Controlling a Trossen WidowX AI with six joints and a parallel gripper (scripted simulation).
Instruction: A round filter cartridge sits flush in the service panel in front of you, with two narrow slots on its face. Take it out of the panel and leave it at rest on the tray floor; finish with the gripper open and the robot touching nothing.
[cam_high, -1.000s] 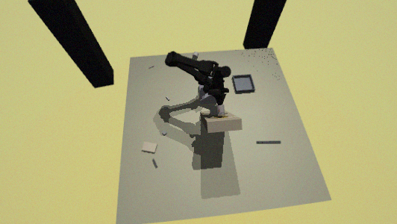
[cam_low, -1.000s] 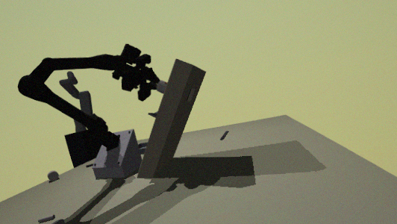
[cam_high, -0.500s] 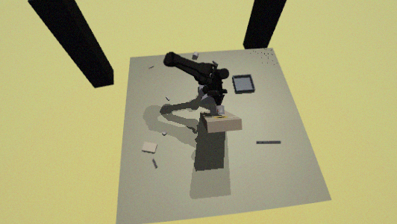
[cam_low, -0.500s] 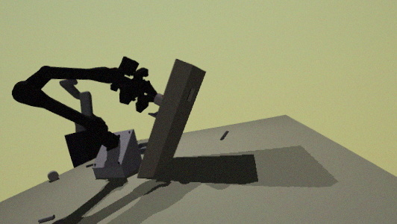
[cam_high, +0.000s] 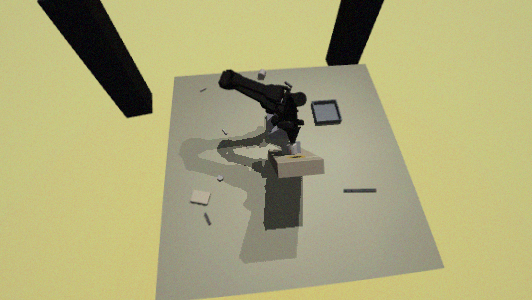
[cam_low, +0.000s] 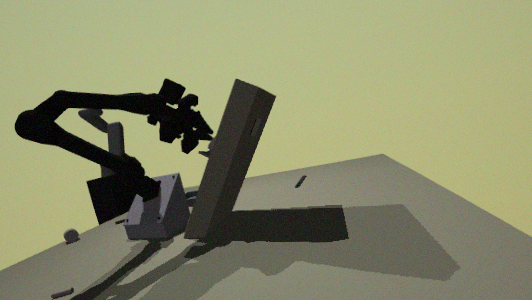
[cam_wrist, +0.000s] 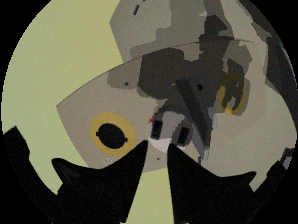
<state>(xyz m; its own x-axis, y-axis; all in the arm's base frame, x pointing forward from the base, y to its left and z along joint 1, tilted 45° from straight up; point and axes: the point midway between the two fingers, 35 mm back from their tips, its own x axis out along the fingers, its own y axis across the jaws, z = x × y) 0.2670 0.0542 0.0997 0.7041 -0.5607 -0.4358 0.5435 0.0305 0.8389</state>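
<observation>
The round grey cartridge (cam_high: 296, 147) (cam_low: 211, 145) (cam_wrist: 170, 129) is out of its hole, beside the yellow-ringed dark opening (cam_wrist: 111, 136) on the tilted service panel (cam_high: 302, 168) (cam_low: 225, 165) (cam_wrist: 82, 112). Both dark slots on its face show uncovered in the wrist view. My gripper (cam_high: 294, 141) (cam_low: 212, 136) (cam_wrist: 157, 145) has its fingertips a small gap apart, just off the face, with nothing seen between them. Whether cartridge and panel touch is unclear. The tray (cam_high: 327, 123) stands at the back right in the top view.
A dark lever (cam_wrist: 192, 112) sticks out from the panel beside the cartridge, near a second yellow ring (cam_wrist: 242, 95). A grey box (cam_low: 170, 210) stands by the arm's base. A dark bar (cam_high: 360, 190), a pale block (cam_high: 200, 197) and several small pieces lie on the table.
</observation>
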